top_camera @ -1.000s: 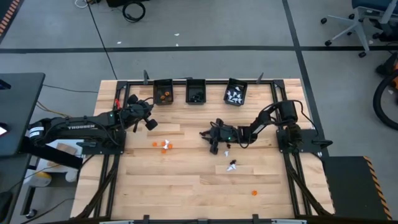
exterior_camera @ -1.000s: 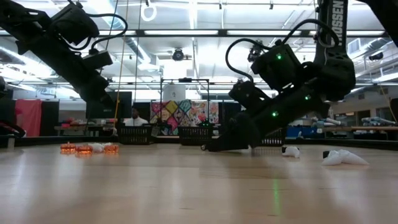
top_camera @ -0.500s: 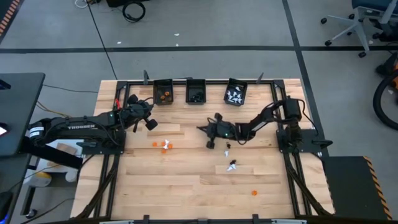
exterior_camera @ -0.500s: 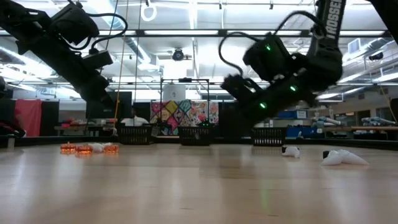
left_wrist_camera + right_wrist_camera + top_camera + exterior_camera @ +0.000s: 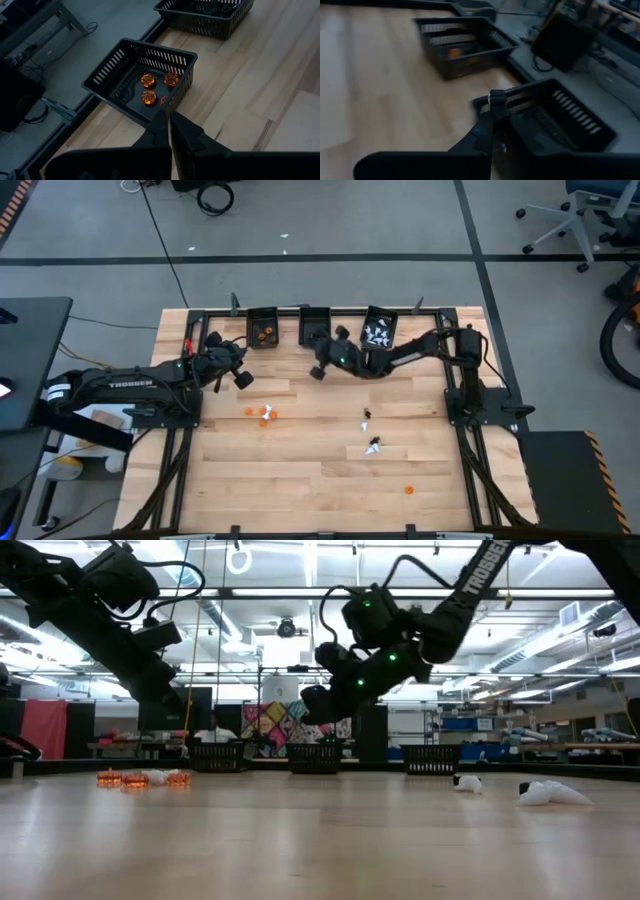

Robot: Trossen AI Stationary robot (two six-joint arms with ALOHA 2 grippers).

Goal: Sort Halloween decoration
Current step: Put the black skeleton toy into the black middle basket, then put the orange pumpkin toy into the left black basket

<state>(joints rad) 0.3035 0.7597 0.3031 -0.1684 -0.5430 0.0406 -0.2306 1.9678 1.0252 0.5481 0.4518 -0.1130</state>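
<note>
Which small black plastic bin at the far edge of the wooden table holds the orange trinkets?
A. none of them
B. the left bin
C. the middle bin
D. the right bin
B: in the high view the orange trinkets lie in the left black bin, and the left wrist view shows them there too, while the right black bin holds white pieces and the middle black bin holds dark ones.

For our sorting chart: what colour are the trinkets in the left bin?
Orange trinkets, clearest in the left wrist view.
</note>
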